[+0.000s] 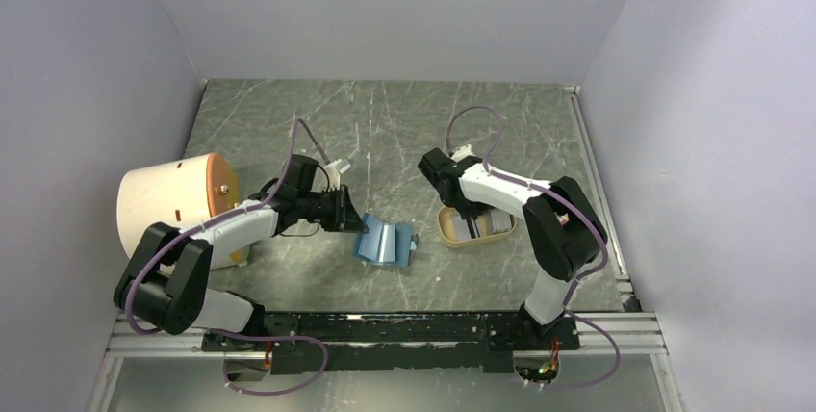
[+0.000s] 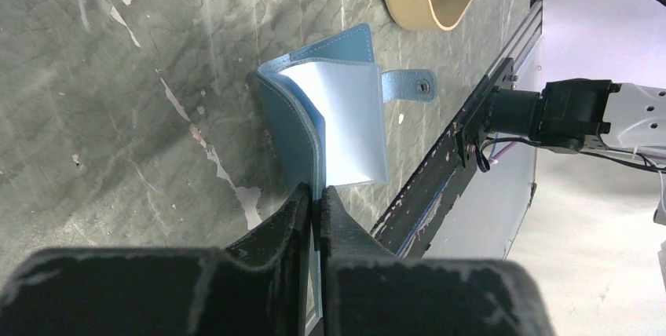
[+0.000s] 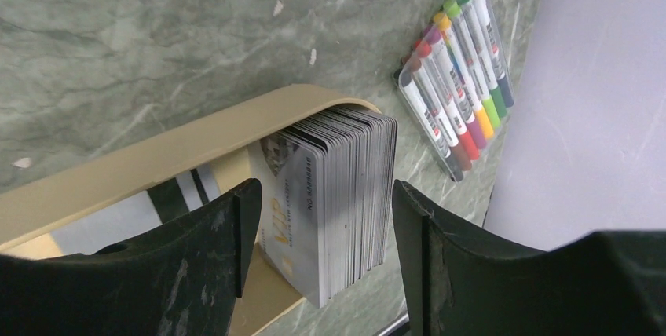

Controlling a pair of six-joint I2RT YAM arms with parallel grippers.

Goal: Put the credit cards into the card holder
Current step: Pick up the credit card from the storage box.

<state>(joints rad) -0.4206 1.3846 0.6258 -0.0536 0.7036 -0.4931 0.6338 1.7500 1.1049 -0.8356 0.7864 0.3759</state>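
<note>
The teal-blue card holder [image 1: 385,242] stands open on the table, its pale lining showing in the left wrist view [image 2: 330,116], snap tab [image 2: 408,85] to the right. My left gripper [image 2: 316,195] is shut on the edge of one flap; it also shows in the top view [image 1: 352,212]. A stack of pale grey credit cards [image 3: 338,195] stands on edge in the tan oval tray [image 3: 196,147]. My right gripper [image 3: 322,222] is open, its jaws on either side of the stack, not touching it. In the top view it is over the tray [image 1: 460,237].
A pack of coloured markers [image 3: 455,77] lies on the table beyond the tray, by the right wall. A large cream cylinder [image 1: 173,202] stands at the left, beside my left arm. The black rail [image 1: 423,330] runs along the near edge.
</note>
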